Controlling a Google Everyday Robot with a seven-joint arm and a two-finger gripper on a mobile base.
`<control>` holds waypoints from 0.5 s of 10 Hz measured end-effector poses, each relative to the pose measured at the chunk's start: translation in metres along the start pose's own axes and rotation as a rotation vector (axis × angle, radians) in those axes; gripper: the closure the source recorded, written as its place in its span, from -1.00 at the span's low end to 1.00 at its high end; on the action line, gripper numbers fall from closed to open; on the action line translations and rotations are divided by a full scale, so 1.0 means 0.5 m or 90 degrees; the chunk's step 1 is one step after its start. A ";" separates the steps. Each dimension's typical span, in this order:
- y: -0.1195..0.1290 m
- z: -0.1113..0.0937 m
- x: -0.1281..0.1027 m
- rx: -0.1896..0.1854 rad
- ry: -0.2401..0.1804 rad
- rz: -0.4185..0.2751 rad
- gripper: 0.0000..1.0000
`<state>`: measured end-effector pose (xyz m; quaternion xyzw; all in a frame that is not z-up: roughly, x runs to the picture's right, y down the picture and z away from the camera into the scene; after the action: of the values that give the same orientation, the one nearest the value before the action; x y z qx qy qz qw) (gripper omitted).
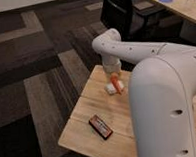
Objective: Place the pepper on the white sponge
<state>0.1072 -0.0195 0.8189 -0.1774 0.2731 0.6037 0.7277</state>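
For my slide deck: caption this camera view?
Tool lowers the pepper onto the white sponge on the wooden table.

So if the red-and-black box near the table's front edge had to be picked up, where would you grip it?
Across its short width, at mid-length, coming straight down from above. The red-and-black box lies flat and diagonal on the table, so its long sides are the only faces to pinch. The pincer is over by the pepper and white sponge.
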 end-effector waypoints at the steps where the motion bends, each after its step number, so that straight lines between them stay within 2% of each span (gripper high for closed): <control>1: 0.002 0.002 0.000 -0.002 0.001 -0.001 1.00; 5: 0.027 0.085 -0.017 -0.071 0.025 -0.027 1.00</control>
<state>0.1008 0.0020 0.8586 -0.2356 0.2493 0.5986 0.7239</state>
